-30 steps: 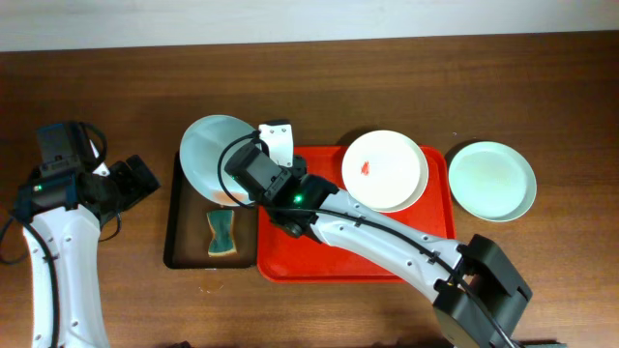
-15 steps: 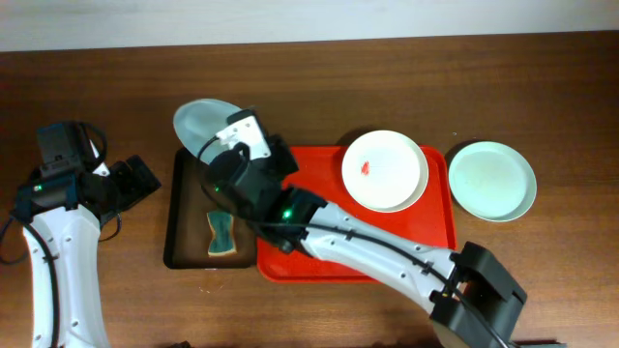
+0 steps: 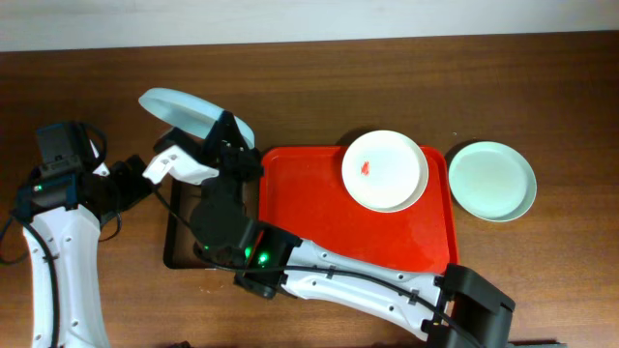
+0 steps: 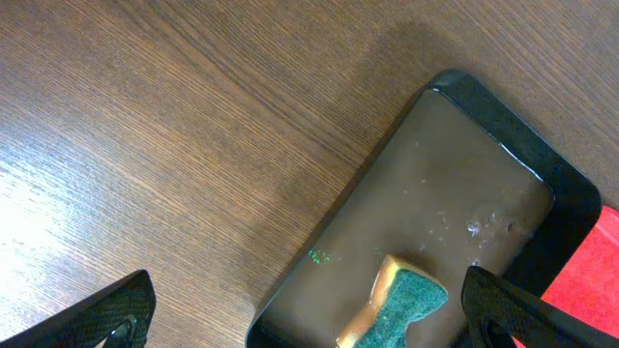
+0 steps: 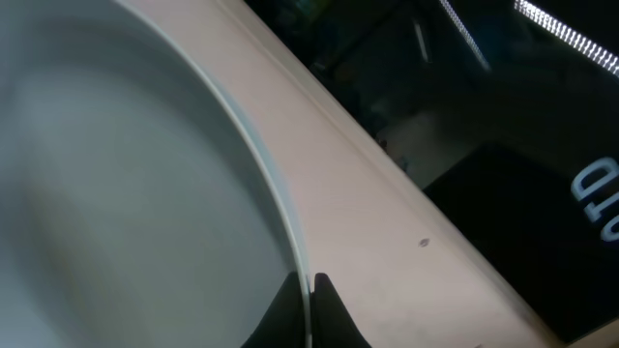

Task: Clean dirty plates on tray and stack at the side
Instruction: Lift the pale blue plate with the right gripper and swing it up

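right hand: the right hand (image 5: 308, 311) is clamped tight on the thin rim of the blue plate (image 3: 191, 113); only the edge is pinched.
blue plate: lifted off the bench (image 3: 435, 77) and tilted steeply, hanging over the far-left corner of the brown tray (image 3: 174, 253), near the red tray (image 3: 358, 237).
left hand: the left hand (image 4: 309, 311) is spread wide and holds nothing; it hovers over the bench just left of the brown tray, with the sponge (image 4: 398, 307) off to its right.
other plates: the white plate (image 3: 385, 170), with a red smear (image 3: 366, 167), sits in the red tray's far-right corner; the green plate (image 3: 491, 180) is on the bench just right of the tray.
risk 1: an edge-only pinch on a tilted plate could let it swing or slip out, dropping onto the brown tray's rim or the bench.
risk 2: the right arm stretches across the brown tray close to the left hand; reaching for the sponge could knock the arm or the plate.
risk 3: pressing the sponge on the plate could lever it out of the pinch.
task status: the white plate looks not yet cleaned, and no stack shows.
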